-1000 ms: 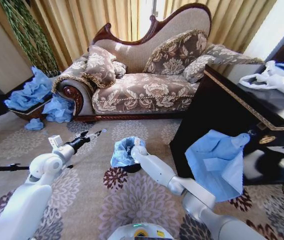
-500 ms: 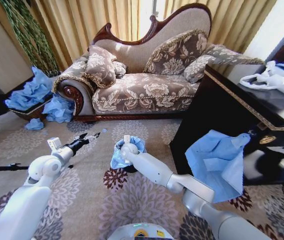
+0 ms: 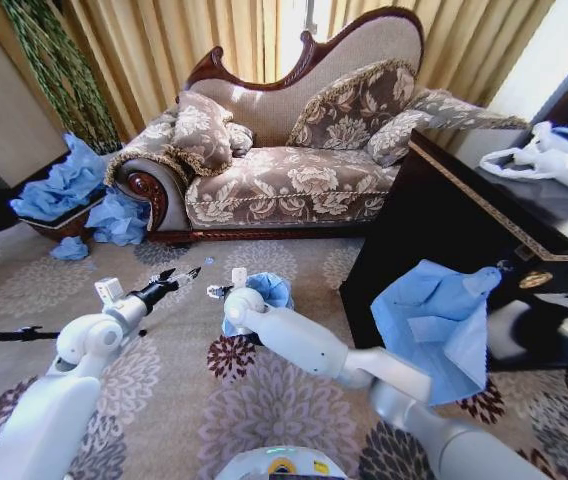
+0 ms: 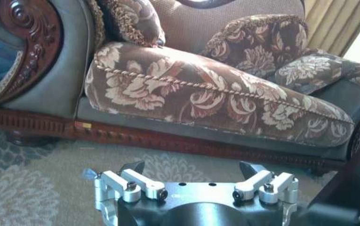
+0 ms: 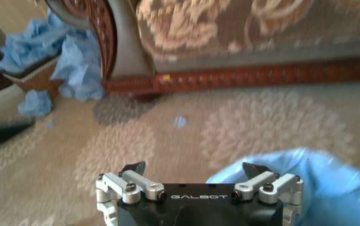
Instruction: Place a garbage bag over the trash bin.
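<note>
The garbage bag (image 3: 264,291) sits on the patterned carpet (image 3: 264,400) in front of the floral sofa (image 3: 284,180), roughly opposite the middle of its seat. It is a thin, light-blue, crinkled plastic bag, slightly see-through, bunched and puffed up over the top of the trash bin (image 3: 247,337). Of the bin, little shows past the right arm: a dark sliver low down on the side away from the sofa. In the right wrist view the bag (image 5: 305,188) appears as a soft, pale-blue mound with wrinkled folds, lying close beside one of the gripper's fingertips.

The right gripper (image 3: 217,291) is just beside the bag, on the side nearer the sofa's carved wooden armrest, and holds nothing. Its fingers (image 5: 132,168) stand apart, with bare carpet between them. Whether it touches the plastic cannot be told.

The left gripper (image 3: 186,273) hovers above the carpet farther toward the armrest end of the sofa, clear of the bag, its fingers (image 4: 131,167) spread apart and empty.

By the sofa's armrest lies a heap of crumpled blue plastic (image 3: 84,195), part of it in a basket (image 3: 59,226). At the sofa's other end stands a dark cabinet (image 3: 444,230), with a larger light-blue sheet (image 3: 434,320) draped down its front and white plastic bags (image 3: 544,160) on top.
</note>
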Robot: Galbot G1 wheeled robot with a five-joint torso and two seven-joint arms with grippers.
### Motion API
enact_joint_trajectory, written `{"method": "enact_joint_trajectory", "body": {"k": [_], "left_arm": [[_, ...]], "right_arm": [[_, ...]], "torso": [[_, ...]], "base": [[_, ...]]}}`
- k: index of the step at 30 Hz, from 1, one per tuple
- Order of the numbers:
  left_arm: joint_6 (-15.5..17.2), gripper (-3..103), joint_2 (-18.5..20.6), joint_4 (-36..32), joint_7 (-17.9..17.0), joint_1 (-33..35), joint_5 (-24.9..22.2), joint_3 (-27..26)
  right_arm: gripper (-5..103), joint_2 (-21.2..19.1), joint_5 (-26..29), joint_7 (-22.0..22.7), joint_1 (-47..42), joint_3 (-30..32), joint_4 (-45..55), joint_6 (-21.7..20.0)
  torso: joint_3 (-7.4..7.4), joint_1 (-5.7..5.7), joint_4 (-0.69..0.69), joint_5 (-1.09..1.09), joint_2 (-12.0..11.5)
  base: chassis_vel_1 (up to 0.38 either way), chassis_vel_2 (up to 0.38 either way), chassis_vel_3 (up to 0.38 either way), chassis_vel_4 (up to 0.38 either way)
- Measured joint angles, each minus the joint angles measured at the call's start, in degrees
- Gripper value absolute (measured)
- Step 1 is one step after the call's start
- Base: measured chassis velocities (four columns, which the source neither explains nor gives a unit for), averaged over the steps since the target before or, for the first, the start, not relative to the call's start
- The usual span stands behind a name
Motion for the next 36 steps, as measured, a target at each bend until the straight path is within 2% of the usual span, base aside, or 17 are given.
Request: {"method": "enact_joint_trajectory", "body": {"k": [3,4,7,9,10,12,13,20,23,24,26,27,29,30,33,35,36], "left_arm": [[-0.1,100,-0.5,-1.2,0.0,2.0,0.0,-0.5],[-0.1,100,-0.5,-1.2,0.0,2.0,0.0,-0.5],[-0.1,100,-0.6,-2.7,0.0,3.9,0.0,-1.3],[-0.1,100,-0.6,-2.9,0.0,4.2,0.0,-1.5],[0.0,100,-0.6,-3.8,0.0,5.4,0.0,-2.4],[0.4,100,-0.9,-5.0,0.0,7.4,0.1,-3.8],[0.4,100,-0.9,-5.0,0.0,7.4,0.1,-3.8],[1.1,100,-0.2,-5.5,0.0,8.4,1.4,-4.3],[1.7,100,0.5,-6.2,-0.6,7.8,1.2,-4.0],[1.7,100,0.5,-6.2,-0.6,7.8,1.2,-4.0],[1.8,100,0.9,-6.6,-1.0,7.3,1.1,-2.8],[1.8,100,0.9,-6.6,-1.0,7.3,1.1,-2.8],[1.2,100,0.4,-7.5,-0.6,8.1,1.1,-2.4],[1.2,100,0.4,-7.5,-0.6,8.1,1.1,-2.4],[-0.8,100,-0.5,-8.3,0.1,9.8,2.3,-2.1],[-5.9,100,-1.5,-8.8,0.2,12.0,5.0,-1.5],[-5.9,100,-1.5,-8.8,0.2,12.0,5.0,-1.5]], "right_arm": [[100,-5.5,0.5,-0.9,2.7,-0.9,5.7,3.2],[100,-5.5,0.5,-0.9,2.7,-0.9,5.7,3.2],[100,-11.0,-1.8,-3.4,2.8,-0.2,10.9,5.8],[100,-11.7,-2.4,-4.0,2.7,0.0,11.5,6.0],[100,-14.1,-5.8,-6.3,1.7,0.6,13.5,6.5],[100,-17.6,-12.3,-9.9,-1.6,2.4,16.9,7.4],[100,-17.6,-12.3,-9.9,-1.6,2.4,16.9,7.4],[100,-21.4,-20.9,-13.7,-17.2,13.5,22.5,7.9],[100,-23.9,-31.1,-20.8,-25.8,21.2,23.5,9.7],[100,-23.9,-31.1,-20.8,-25.8,21.2,23.5,9.7],[100,-26.0,-39.1,-27.9,-34.3,28.3,24.7,12.4],[100,-26.0,-39.1,-27.9,-34.3,28.3,24.7,12.4],[100,-27.5,-43.8,-34.1,-43.0,35.7,27.0,14.3],[100,-27.5,-43.8,-34.1,-43.0,35.7,27.0,14.3],[100,-28.0,-47.7,-35.8,-50.0,40.6,29.5,16.8],[100,-26.6,-52.1,-35.6,-57.4,45.2,32.3,18.0],[100,-26.6,-52.1,-35.6,-57.4,45.2,32.3,18.0]], "torso": [[0.0,0.0,0.03,0.0,0.0],[0.0,0.0,0.03,0.0,0.0],[0.0,0.0,0.01,0.01,0.0],[0.0,0.0,0.01,0.01,0.0],[0.0,0.0,-0.03,0.01,0.0],[0.0,0.0,0.03,0.02,0.0],[0.0,0.0,0.03,0.02,0.0],[0.0,0.0,0.01,0.01,0.0],[0.0,0.0,0.01,0.02,0.0],[0.0,0.0,0.01,0.02,0.0],[0.0,0.0,0.02,0.0,0.0],[0.0,0.0,0.02,0.0,0.0],[0.0,0.0,-0.05,0.02,0.0],[0.0,0.0,-0.05,0.02,0.0],[-0.01,0.0,0.01,0.01,0.0],[0.0,0.0,0.04,-0.01,0.0],[0.0,0.0,0.04,-0.01,0.0]], "base": [[0.0,0.0,0.0,0.0],[0.0,0.0,0.0,0.0],[0.0,0.0,0.0,0.0],[0.0,0.0,0.0,0.0],[0.0,0.0,0.0,0.0],[0.0,0.0,0.0,0.0],[0.0,0.0,0.0,0.0],[0.0,0.0,0.0,0.0],[0.0,0.0,0.0,0.0],[0.0,0.0,0.0,0.0],[0.0,0.0,0.0,0.0],[0.0,0.0,0.0,0.0],[0.0,0.0,0.0,0.0],[0.0,0.0,0.0,0.0],[0.0,0.0,0.0,0.0],[0.0,0.0,0.0,0.0],[0.0,0.0,0.0,0.0]]}}
